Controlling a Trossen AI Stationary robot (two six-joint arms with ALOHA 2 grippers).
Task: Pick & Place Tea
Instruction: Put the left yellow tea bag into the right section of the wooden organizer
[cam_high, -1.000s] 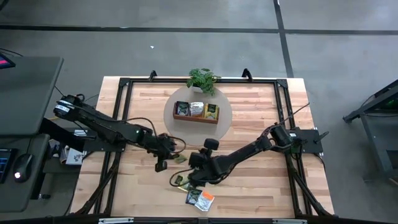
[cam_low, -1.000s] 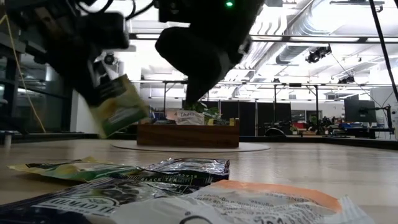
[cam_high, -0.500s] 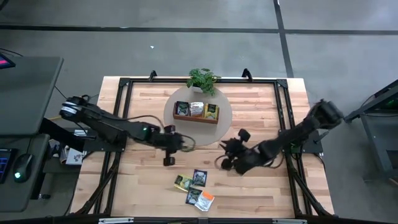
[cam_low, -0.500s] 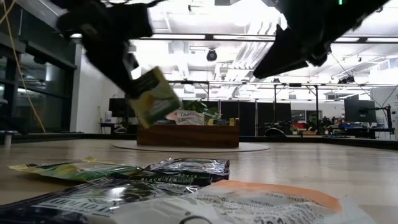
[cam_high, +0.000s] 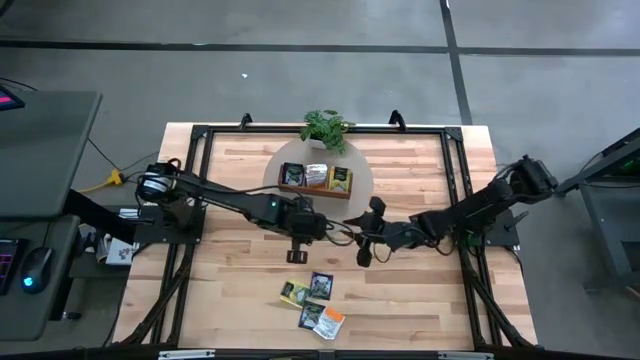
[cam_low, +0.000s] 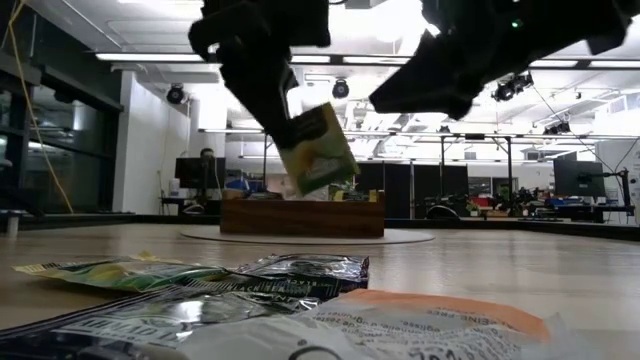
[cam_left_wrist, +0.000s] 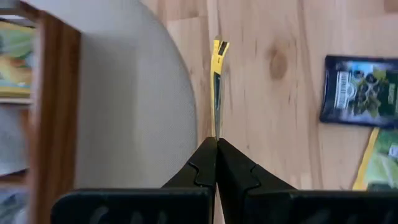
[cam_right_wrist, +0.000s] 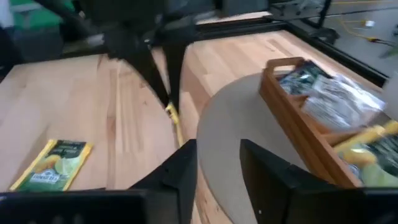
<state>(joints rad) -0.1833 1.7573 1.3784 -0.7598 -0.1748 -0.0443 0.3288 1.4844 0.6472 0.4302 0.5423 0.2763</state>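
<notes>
My left gripper (cam_high: 318, 228) hangs over the middle of the table, shut on a yellow-green tea sachet (cam_low: 318, 148). In the left wrist view the sachet (cam_left_wrist: 216, 87) shows edge-on. My right gripper (cam_right_wrist: 217, 158) stands open beside it toward the table's right, with nothing between its fingers. Several more tea sachets (cam_high: 312, 302) lie flat near the table's front edge. A brown wooden tray (cam_high: 316, 180) holding sachets stands on a round grey mat (cam_high: 362, 190). My left gripper pinches the sachet's upper edge (cam_low: 292, 128) between its two fingers, which slant down from above. In the left wrist view the thin edge (cam_left_wrist: 216, 127) runs straight out from the fingertips. The sachet hangs tilted below the fingers, clear of the table.
A small potted plant (cam_high: 325, 128) stands behind the tray at the far edge. A dark sachet (cam_left_wrist: 357, 90) and a yellow-green one (cam_right_wrist: 56, 165) lie on the bare wood. A black frame (cam_high: 200, 135) borders the table.
My left gripper has carried the yellow-green sachet up and toward the table's right, nearer the round mat, turning as it went. My right gripper has drawn away from the sachets at the front edge, toward the right and far side, and has tipped nearer to level.
</notes>
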